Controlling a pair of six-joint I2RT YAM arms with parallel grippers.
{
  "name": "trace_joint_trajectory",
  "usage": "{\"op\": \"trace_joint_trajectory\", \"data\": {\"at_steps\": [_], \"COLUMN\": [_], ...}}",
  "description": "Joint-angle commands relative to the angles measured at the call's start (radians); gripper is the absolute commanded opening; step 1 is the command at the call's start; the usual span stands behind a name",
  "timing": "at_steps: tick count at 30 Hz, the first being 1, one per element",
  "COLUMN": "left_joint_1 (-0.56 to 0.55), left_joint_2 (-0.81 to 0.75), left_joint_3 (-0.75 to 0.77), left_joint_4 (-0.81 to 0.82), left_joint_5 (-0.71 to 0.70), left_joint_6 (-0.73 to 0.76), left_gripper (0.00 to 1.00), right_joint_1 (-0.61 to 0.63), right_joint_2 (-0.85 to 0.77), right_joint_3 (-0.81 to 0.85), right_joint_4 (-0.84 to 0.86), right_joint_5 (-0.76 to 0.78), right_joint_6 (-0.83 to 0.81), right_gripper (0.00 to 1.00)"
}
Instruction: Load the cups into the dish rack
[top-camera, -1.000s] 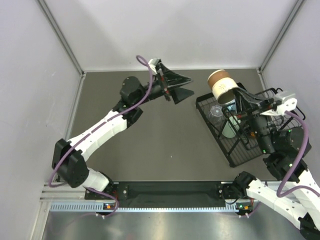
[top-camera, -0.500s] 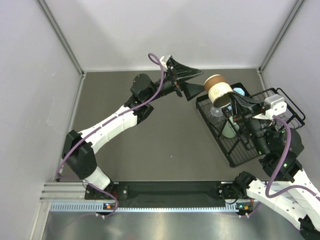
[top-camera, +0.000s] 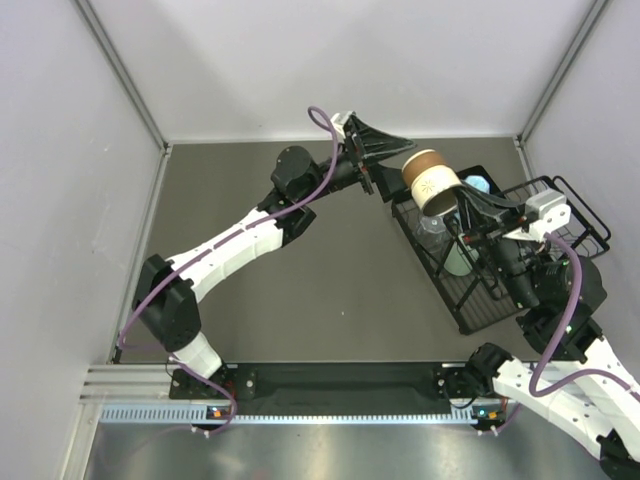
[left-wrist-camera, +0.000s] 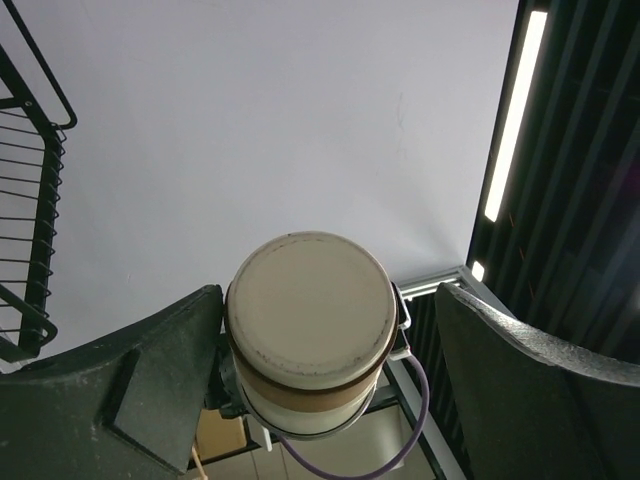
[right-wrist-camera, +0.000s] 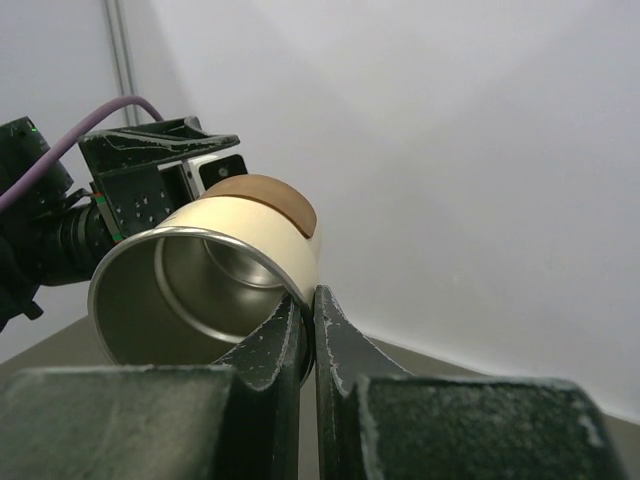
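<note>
Looking down from above, you have the cream cup (top-camera: 430, 180) with its brown band lifted off the counter (top-camera: 330, 300). It is tipped on its side over the far left corner of the dish rack (top-camera: 465, 325). Your right jaws are closed tight on the cup's rim, with one finger (right-wrist-camera: 262, 345) inside the steel-lined mouth and the other outside the wall. Your left jaws stand wide apart just off the rack's far left corner, with a finger (left-wrist-camera: 150, 380) on each side of the cup's base, and they have hold of nothing. In the left wrist view one finger sits just beside the cup, though you cannot tell whether it touches, and the other stands apart. Inside the rack, below the raised cup, sit a clear ribbed cup (top-camera: 432, 228) and a mint green tumbler (top-camera: 458, 258). A light blue mug (top-camera: 478, 184) shows at the rack's far edge.
</note>
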Motion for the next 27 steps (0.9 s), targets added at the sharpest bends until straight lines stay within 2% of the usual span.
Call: {"op": "trace_joint_trajectory", "data": {"at_steps": [1, 14, 17, 21, 22, 23, 24, 25, 26, 27], "left_joint_1": [-0.009, -0.033, -0.033, -0.032, -0.033, -0.030, -0.032, -0.030, -0.029, -0.026], "left_joint_2": [0.000, 0.027, 0.026, 0.030, 0.031, 0.034, 0.036, 0.037, 0.042, 0.043], "left_joint_3": [0.059, 0.088, 0.090, 0.091, 0.091, 0.093, 0.096, 0.102, 0.107, 0.119], "left_joint_4": [0.094, 0.131, 0.127, 0.111, 0.111, 0.110, 0.105, 0.090, 0.072, 0.053], "left_joint_5": [0.023, 0.104, 0.107, 0.107, 0.107, 0.106, 0.110, 0.113, 0.123, 0.129], "left_joint_6": [-0.009, 0.028, 0.046, 0.057, 0.060, 0.066, 0.069, 0.075, 0.090, 0.101], "left_gripper": [0.91, 0.86, 0.79, 0.57, 0.42, 0.34, 0.26, 0.10, 0.00, 0.00], "right_joint_1": [-0.005, -0.005, -0.005, -0.005, -0.005, -0.007, -0.005, -0.007, -0.005, -0.007], "right_joint_2": [0.003, 0.002, -0.001, -0.006, -0.007, -0.009, -0.010, -0.012, -0.016, -0.020], "right_joint_3": [0.007, 0.001, 0.001, 0.006, 0.007, 0.010, 0.013, 0.021, 0.024, 0.027], "right_joint_4": [0.070, 0.061, 0.053, 0.036, 0.030, 0.022, 0.001, -0.011, -0.025, -0.053], "right_joint_5": [-0.037, -0.014, -0.006, -0.009, -0.008, 0.002, 0.011, 0.018, 0.032, 0.040], "right_joint_6": [0.016, 0.023, 0.026, 0.031, 0.032, 0.035, 0.037, 0.042, 0.043, 0.048], "right_gripper": [0.00, 0.00, 0.00, 0.00, 0.00, 0.00, 0.05, 0.09, 0.15, 0.27]}}
